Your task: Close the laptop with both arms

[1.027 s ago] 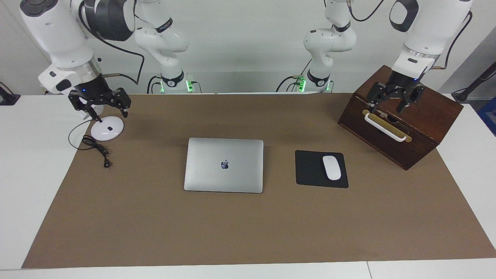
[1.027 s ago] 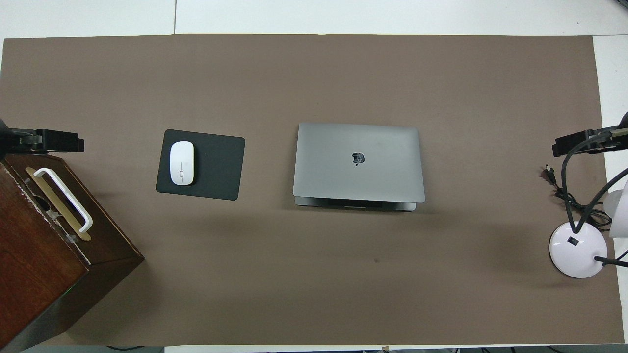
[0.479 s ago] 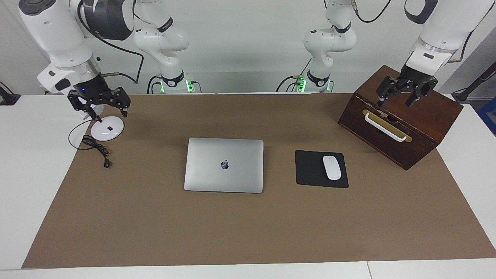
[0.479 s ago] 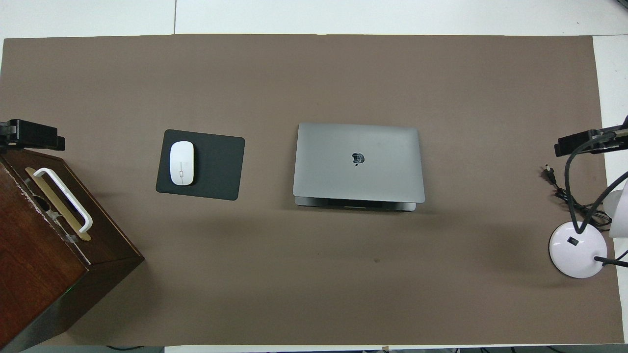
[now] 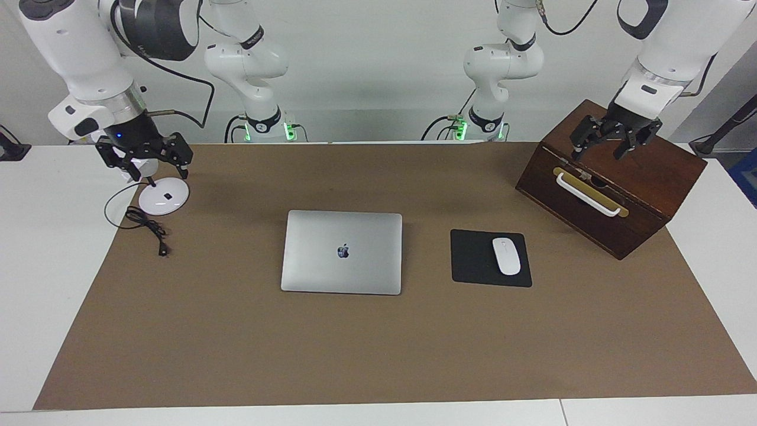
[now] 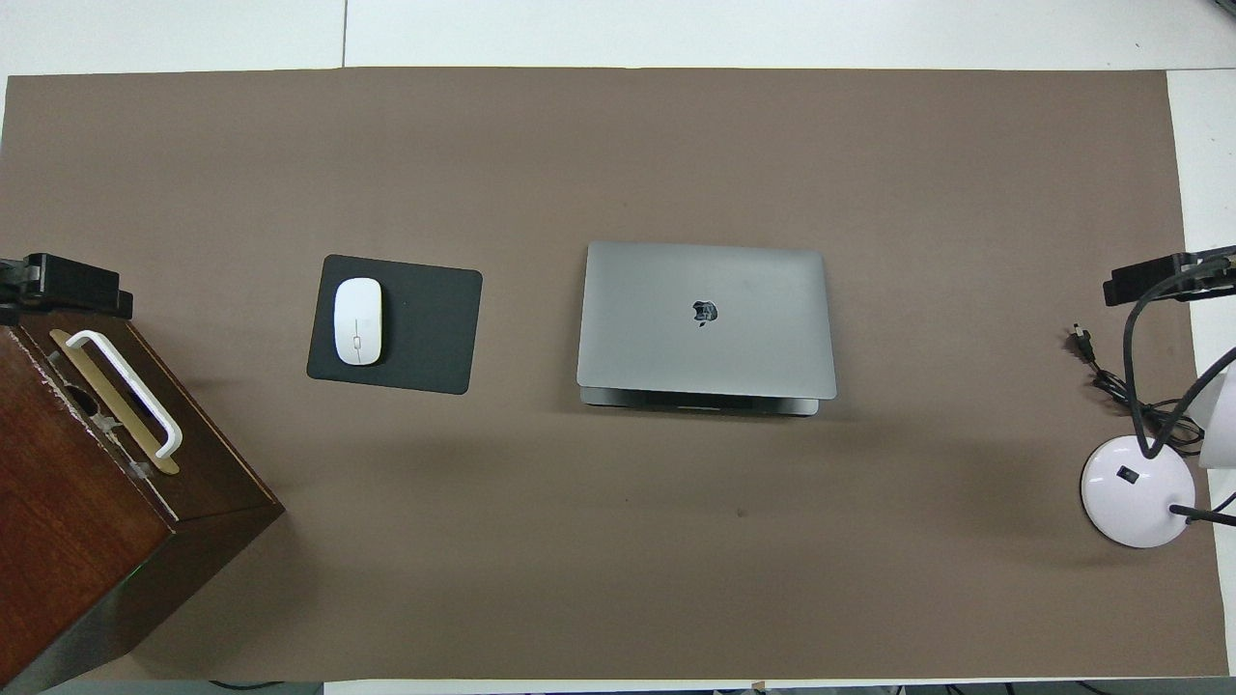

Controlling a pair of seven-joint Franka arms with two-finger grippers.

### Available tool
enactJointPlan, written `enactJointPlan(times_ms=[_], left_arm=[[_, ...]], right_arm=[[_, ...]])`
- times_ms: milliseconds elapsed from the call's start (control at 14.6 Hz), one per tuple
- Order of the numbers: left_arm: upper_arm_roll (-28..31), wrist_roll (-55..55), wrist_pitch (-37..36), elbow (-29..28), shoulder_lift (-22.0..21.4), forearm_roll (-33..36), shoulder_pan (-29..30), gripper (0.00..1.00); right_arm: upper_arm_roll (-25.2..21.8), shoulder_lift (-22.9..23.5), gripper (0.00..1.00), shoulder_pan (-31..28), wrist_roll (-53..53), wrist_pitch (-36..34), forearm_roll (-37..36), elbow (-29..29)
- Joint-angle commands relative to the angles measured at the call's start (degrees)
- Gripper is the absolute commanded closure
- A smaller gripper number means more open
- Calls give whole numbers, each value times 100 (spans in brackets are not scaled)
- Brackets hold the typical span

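The silver-grey laptop [image 5: 342, 252] [image 6: 705, 319] lies in the middle of the brown mat with its lid down and the dark logo facing up. In the overhead view a thin strip of its base shows under the lid's edge nearer to the robots. My left gripper [image 5: 597, 152] hangs open over the wooden box at the left arm's end of the table. My right gripper [image 5: 155, 170] hangs open beyond the white lamp base at the right arm's end. Neither gripper touches the laptop, and both are empty.
A dark wooden box [image 5: 615, 183] with a white handle stands at the left arm's end. A black mouse pad [image 5: 476, 260] carries a white mouse [image 5: 506, 255] beside the laptop. A white lamp base [image 5: 164, 196] and a black cable [image 5: 148, 228] lie at the right arm's end.
Both grippers have moved slightly outward toward their own ends of the table, the left one more. The laptop has not moved.
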Motion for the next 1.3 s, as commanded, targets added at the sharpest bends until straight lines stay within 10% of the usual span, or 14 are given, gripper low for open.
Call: enactJointPlan(times_ms=[0, 1232], left_arm=[[-43, 6, -173, 133, 34, 93, 61, 0], [-43, -3, -146, -78, -63, 84, 61, 0]], right_arm=[[105, -104, 0, -83, -117, 124, 56, -122], [105, -95, 0, -38, 41, 378, 56, -201]])
